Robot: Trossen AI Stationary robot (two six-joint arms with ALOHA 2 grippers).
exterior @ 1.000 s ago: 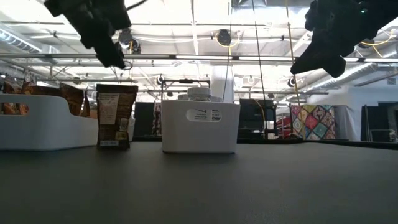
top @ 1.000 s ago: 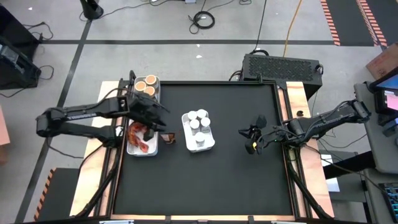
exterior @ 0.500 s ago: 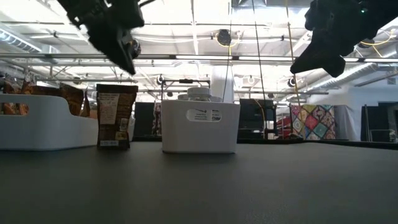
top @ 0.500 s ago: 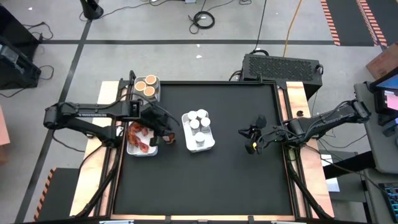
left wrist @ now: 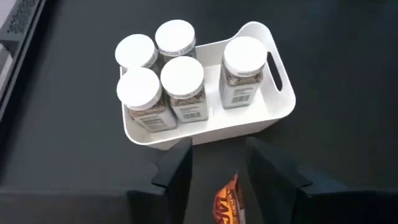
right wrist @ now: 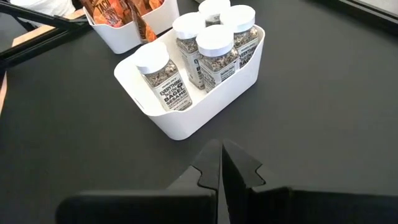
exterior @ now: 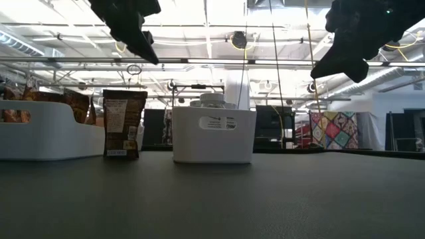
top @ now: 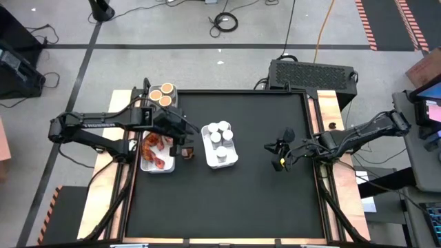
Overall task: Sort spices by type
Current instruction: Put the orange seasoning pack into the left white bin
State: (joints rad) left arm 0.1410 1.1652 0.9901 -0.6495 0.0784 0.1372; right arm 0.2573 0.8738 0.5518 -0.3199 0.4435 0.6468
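Observation:
A reddish-brown packet stands upright on its bottom edge on the black table, between two white trays. My left gripper hangs open well above it, clear of it; the packet's orange top shows below, between the fingers. Several white-capped jars stand in the middle tray. More packets lie in the left tray. Orange-topped tubs sit in a tray at the far left corner. My right gripper waits shut above the table's right half.
The jar tray and the packet tray flank the standing packet closely. Bare black table lies toward the near edge and between the jar tray and my right gripper. A dark box sits beyond the far edge.
My left gripper has moved from over the packet tray toward the table's right, toward the jar tray, rising a little and rolling. It now hangs above the standing packet, which has kept its place.

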